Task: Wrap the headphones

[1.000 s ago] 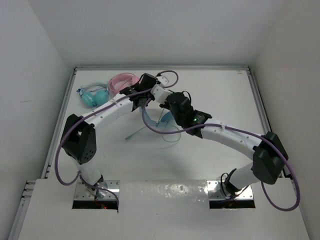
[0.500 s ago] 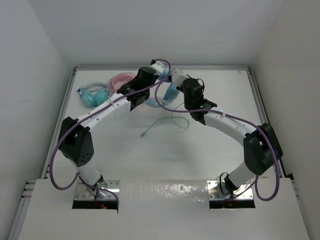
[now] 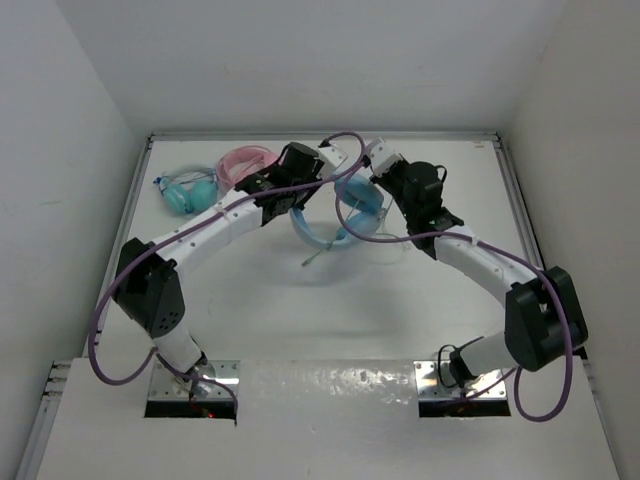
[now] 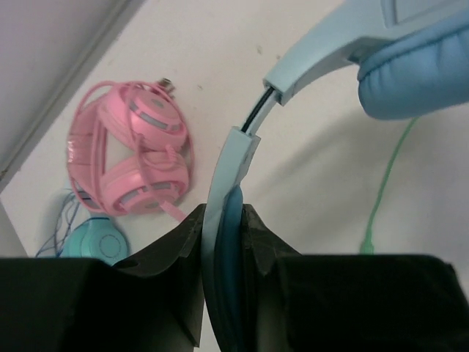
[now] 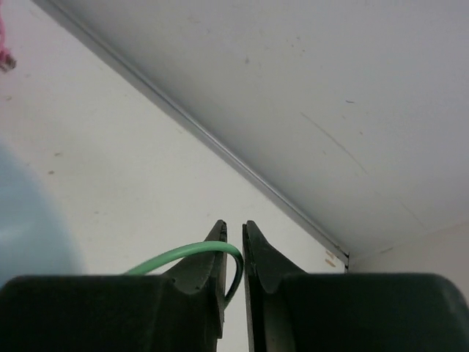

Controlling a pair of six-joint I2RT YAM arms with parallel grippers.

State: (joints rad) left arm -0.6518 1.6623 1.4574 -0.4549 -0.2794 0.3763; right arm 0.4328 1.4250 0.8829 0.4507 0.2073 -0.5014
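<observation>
Left gripper (image 4: pixel 223 220) clenched on headphones (image 4: pixel 236 155) — right gripper (image 5: pixel 234 229) seemingly pinching their green cable (image 5: pixel 189 253)

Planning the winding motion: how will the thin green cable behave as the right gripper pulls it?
Probably floppy: the green cable arcs in a loose loop from the right gripper, and its plug end trails slack. Likely to slip, since it is thin and pinched only near the fingertips.

White matte table (image 3: pixel 400 300) edged by a thin metal rail (image 3: pixel 200 136) on its far, left and right sides, boxed in by plain white walls (image 3: pixel 300 60); lighting even and diffuse, shadows soft.
</observation>
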